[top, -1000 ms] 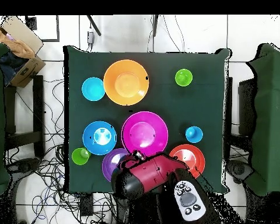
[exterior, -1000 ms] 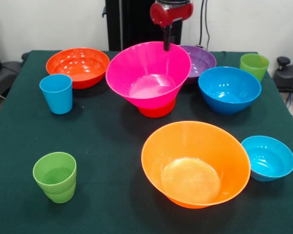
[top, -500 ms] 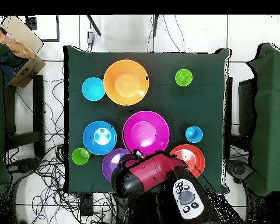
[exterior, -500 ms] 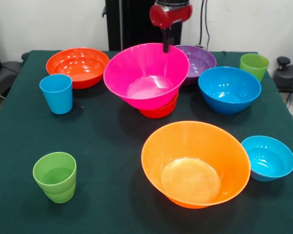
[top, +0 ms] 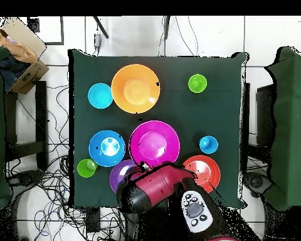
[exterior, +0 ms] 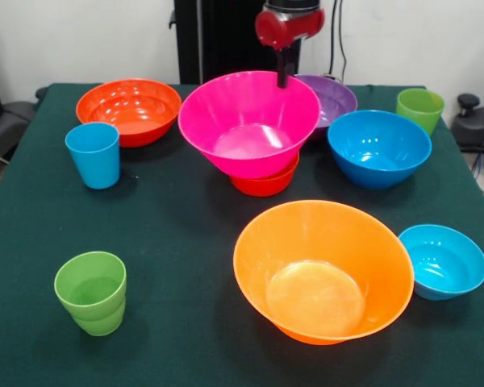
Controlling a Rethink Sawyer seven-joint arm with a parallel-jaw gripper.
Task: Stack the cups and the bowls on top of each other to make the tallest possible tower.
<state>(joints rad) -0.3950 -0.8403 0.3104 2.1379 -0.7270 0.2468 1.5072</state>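
Observation:
The large pink bowl (exterior: 250, 121) is held just over the small red-orange bowl (exterior: 266, 184) at the table's back middle. My gripper (exterior: 282, 79) comes down onto the pink bowl's far rim and is shut on it. Around them stand the medium red-orange bowl (exterior: 129, 109), the purple bowl (exterior: 335, 97), the blue bowl (exterior: 379, 147), the large orange bowl (exterior: 323, 270) and the small blue bowl (exterior: 444, 260). A sky blue cup (exterior: 93, 155) and lime green cups (exterior: 90, 292) (exterior: 419, 109) stand apart. In the overhead view my arm (top: 156, 191) covers the gripper beside the pink bowl (top: 154, 143).
The dark green table (exterior: 177, 234) carries everything. The purple bowl touches or nearly touches the pink bowl's far right side. A black post (exterior: 218, 40) rises behind the table. Chairs and cables surround the table (top: 222, 113) in the overhead view.
The pink bowl is still held over the small red-orange bowl and has shifted slightly right together with my gripper.

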